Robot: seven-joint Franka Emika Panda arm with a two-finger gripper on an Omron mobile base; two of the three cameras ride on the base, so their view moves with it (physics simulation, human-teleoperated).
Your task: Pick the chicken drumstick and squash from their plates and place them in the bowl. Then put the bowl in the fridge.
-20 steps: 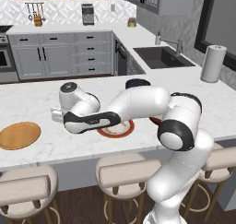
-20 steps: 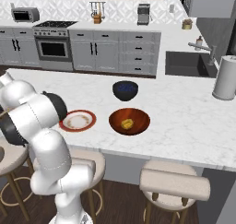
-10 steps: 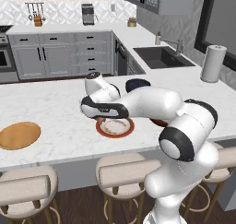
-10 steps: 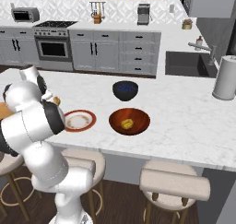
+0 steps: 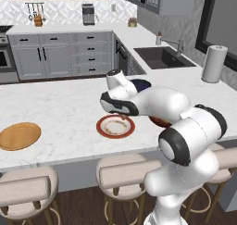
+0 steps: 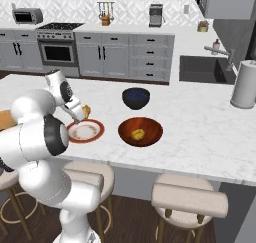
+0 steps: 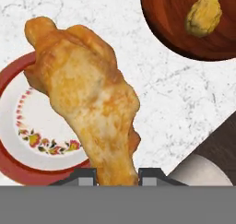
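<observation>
My gripper (image 7: pixel 117 174) is shut on the narrow end of the golden-tan chicken drumstick (image 7: pixel 87 98), which hangs in the air. It hovers over the white plate with the red-brown rim (image 7: pixel 27 140), at the edge nearer the bowl. From the right base view, the gripper (image 6: pixel 79 112) holds the drumstick (image 6: pixel 86 110) just above that plate (image 6: pixel 97 135). The reddish-brown bowl (image 6: pixel 125 127) sits to the plate's right with the yellow-orange squash (image 6: pixel 138 134) inside it, the squash (image 7: pixel 203 15) lying in the bowl (image 7: pixel 170 15). The tan wooden plate (image 5: pixel 18 135) lies bare at the counter's left. The fridge is out of view.
A dark blue bowl (image 6: pixel 136 97) stands behind the reddish-brown bowl. A paper towel roll (image 6: pixel 245 84) stands at the counter's right end beside the sink (image 6: pixel 200 69). Stools (image 6: pixel 187 197) line the counter's near edge.
The arm has swung right from between the two plates to above the red-rimmed plate, carrying the drumstick toward the bowl. The bowl and squash have stayed put.
</observation>
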